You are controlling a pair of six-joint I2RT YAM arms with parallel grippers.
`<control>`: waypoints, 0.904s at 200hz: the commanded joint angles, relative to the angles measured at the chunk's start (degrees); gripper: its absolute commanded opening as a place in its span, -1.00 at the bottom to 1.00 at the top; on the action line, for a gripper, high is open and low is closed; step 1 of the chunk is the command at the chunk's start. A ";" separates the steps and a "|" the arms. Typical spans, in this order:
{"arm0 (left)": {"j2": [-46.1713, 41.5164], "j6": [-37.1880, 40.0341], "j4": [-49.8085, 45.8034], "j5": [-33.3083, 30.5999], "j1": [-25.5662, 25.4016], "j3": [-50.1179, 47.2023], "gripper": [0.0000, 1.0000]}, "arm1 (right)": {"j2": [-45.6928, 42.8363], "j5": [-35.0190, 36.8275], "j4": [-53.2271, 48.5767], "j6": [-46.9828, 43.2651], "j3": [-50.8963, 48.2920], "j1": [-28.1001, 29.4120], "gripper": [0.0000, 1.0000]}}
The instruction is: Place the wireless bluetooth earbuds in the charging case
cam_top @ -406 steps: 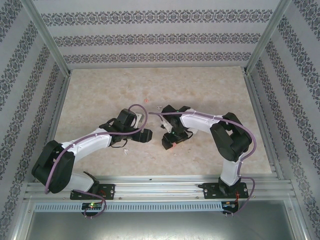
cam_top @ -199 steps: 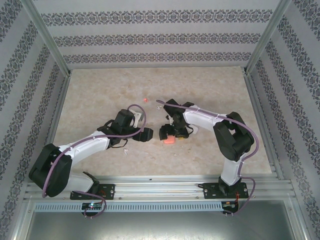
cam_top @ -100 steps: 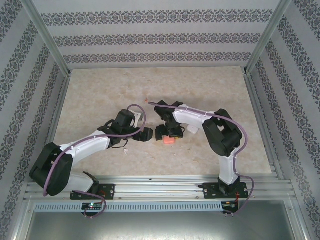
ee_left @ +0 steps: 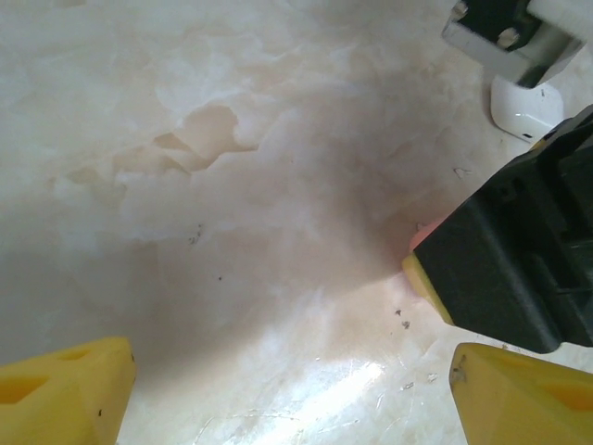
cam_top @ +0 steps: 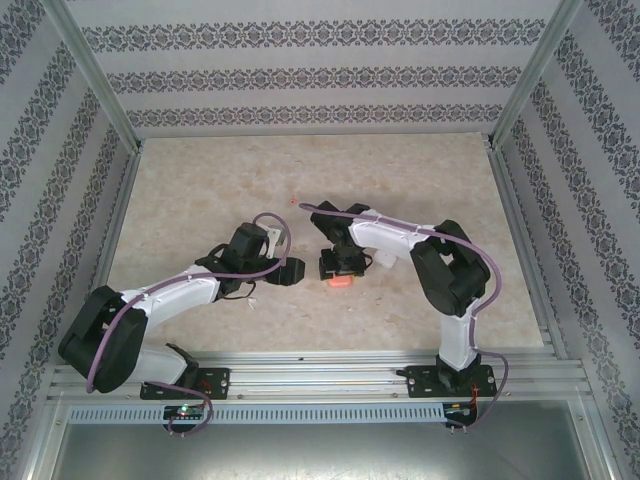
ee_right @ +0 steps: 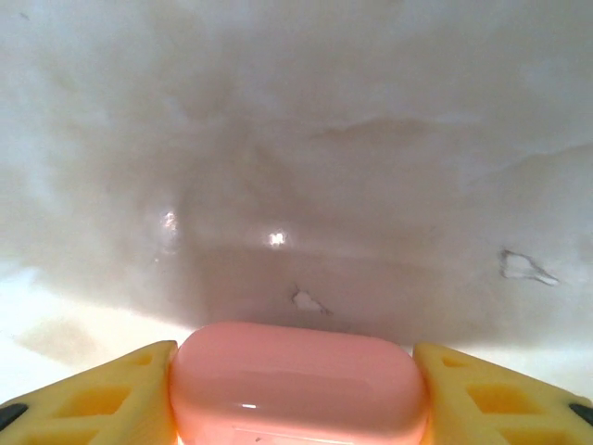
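marble-patterned table (cam_top: 200,190) carries everything here, and the two arms reach in toward its middle with their heads close together

our right gripper (cam_top: 340,266) is down at the tabletop. in its wrist view its yellow fingers (ee_right: 93,394) press on both ends of the coral case (ee_right: 296,375), so we read it as pinching that case, which lies flat on the table and looks closed to us. our left gripper (ee_left: 292,389) hovers just beside it, low over bare tabletop, jaws spread wide with nothing between them

a white rounded piece (ee_left: 523,107), perhaps a second case, lies just beyond the right gripper. the earbuds are far smaller: one coral earbud (cam_top: 291,201) is a speck farther back on the table, well apart from both grippers. a small white bit (cam_top: 250,296) near the left arm may be another, but it is too small to tell

we judge the step in hand to be securing the case, before any earbud goes in. next the lid needs opening, which calls for the right gripper to hold the case steady while the left works the lid. after that comes a fine pinch on a tiny earbud

we can read no brand, label or writing on anything
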 commanded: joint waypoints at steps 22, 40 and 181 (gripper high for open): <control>-1.28 0.23 13.60 1.22 -2.34 -1.71 0.71 | -8.82 -6.03 -1.35 0.14 3.61 -5.73 -0.06; -1.73 4.22 21.97 -0.33 -6.65 -2.93 0.77 | -12.41 -7.27 -0.10 1.32 3.96 -6.94 -0.06; 10.31 -9.58 56.75 4.77 -10.46 1.35 0.34 | -25.92 -12.63 2.38 6.96 2.08 -7.96 -0.04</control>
